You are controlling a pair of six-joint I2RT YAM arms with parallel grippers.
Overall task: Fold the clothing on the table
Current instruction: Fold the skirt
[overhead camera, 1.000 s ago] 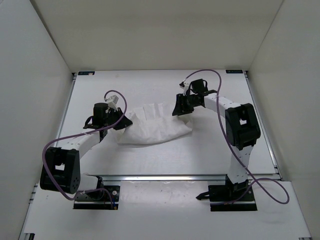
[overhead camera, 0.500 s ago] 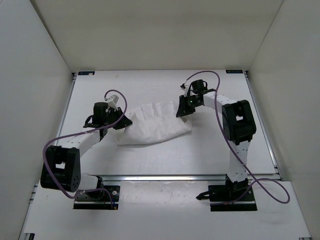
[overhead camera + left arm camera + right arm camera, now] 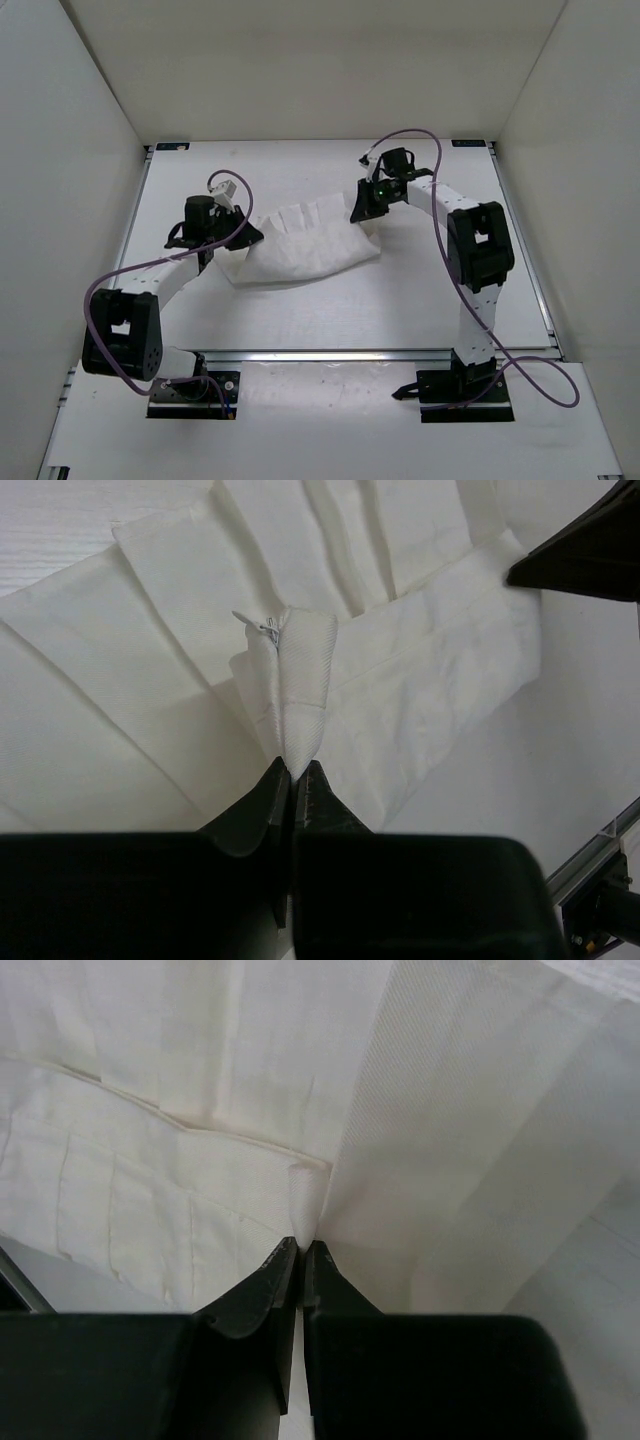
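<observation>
Starting at the left gripper point(image 3: 293, 770), a raised ridge of ribbed white hem is seen clamped between its jaws, with a small grey zipper pull showing at the top of that ridge. The right gripper point(image 3: 300, 1245) is likewise closed on a pinch of thin cloth, and no gap can be made out between its jaws beyond the fabric itself.

Both pinches belong to the pleated white garment point(image 3: 310, 240), which is spread in a fan shape across the middle of the table point(image 3: 400, 300), slightly toward the far side. Its left end is held by the left gripper and its far right corner by the right gripper. Parallel creases are seen running across it, and the left end looks bunched and partly lifted, while the middle is laid flat on the surface.

As for progress, the grasping of the two ends is judged to be done. No clean fold is shown: no edge has been laid over onto the opposite edge, and the outline is irregular. The folding itself, and any smoothing afterwards, are therefore judged to be left.

Around the garment the tabletop is plain white and matte, bordered by thin metal rails point(image 3: 380, 352) at the near edge and along the sides. It is enclosed by white walls point(image 3: 300, 60) at the left, right and far sides. Purple cables point(image 3: 545, 385) are looped from both arms down to the bases at the near edge.
</observation>
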